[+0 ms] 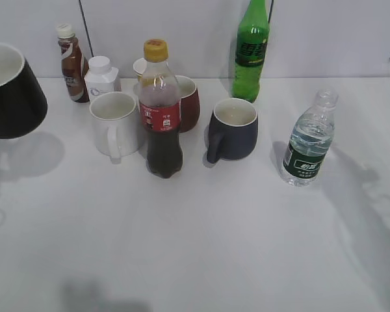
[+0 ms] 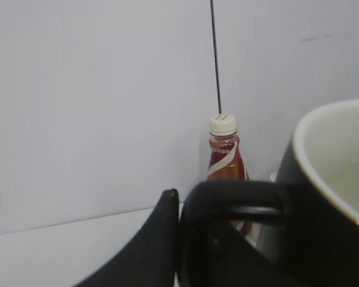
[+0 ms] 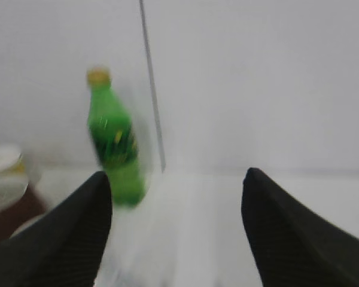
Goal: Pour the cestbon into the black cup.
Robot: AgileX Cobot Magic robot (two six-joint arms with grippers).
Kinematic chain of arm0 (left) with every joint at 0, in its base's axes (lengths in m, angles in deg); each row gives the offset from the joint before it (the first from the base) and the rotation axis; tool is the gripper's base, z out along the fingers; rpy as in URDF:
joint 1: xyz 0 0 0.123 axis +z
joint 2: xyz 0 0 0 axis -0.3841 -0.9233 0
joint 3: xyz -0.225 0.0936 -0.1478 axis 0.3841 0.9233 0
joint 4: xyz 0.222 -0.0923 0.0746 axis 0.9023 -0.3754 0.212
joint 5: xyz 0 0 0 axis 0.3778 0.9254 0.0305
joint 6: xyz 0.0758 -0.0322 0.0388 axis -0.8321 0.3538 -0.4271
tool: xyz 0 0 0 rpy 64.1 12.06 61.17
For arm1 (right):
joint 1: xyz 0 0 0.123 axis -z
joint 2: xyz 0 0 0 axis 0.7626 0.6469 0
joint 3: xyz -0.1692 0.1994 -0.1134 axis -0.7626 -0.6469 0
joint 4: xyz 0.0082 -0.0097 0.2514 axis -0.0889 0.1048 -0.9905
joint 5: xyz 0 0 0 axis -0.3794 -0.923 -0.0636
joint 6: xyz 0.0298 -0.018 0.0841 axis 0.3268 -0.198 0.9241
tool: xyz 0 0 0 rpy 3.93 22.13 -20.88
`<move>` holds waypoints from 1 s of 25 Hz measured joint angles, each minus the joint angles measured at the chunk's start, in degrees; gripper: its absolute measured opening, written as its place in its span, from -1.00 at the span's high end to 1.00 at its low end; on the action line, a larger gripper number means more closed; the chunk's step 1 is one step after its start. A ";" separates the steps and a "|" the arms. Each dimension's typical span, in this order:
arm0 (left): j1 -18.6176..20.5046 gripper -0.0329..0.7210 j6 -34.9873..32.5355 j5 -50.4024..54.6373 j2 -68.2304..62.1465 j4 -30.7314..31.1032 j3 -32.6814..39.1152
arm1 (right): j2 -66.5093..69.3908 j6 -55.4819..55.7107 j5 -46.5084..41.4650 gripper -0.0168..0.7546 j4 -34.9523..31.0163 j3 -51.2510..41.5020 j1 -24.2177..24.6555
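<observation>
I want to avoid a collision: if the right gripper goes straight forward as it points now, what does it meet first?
Between the open fingers of the right gripper the way looks free up to the back wall; the green bottle stands left of centre. Depth is unclear.

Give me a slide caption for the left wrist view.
Left gripper holds the black cup by its handle, a brown drink bottle behind.

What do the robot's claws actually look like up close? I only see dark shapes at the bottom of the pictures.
Each finger is matte black and tapers to a rounded tip. The right gripper shows two broad wedge-shaped fingers with a fine ribbed texture. Of the left gripper's fingers, one shows: smooth and curved. No cables, markings or arm links are visible.
</observation>
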 joint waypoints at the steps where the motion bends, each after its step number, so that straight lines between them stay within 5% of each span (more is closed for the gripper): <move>1: 0.00 0.79 0.00 0.25 0.20 0.35 0.00 | 1.33 2.31 1.31 -0.40 1.70 -2.36 0.00; 9: 0.00 0.79 0.58 0.31 0.26 2.08 0.00 | 5.83 3.49 10.47 -0.39 4.66 -20.24 0.00; 19: 0.00 0.79 1.29 0.42 0.26 4.93 0.00 | 28.99 -10.76 36.40 -0.64 5.61 -18.35 0.00; 25: 0.00 0.79 1.28 0.40 0.86 4.88 0.00 | 42.27 -13.51 39.23 -0.77 4.68 -12.95 0.00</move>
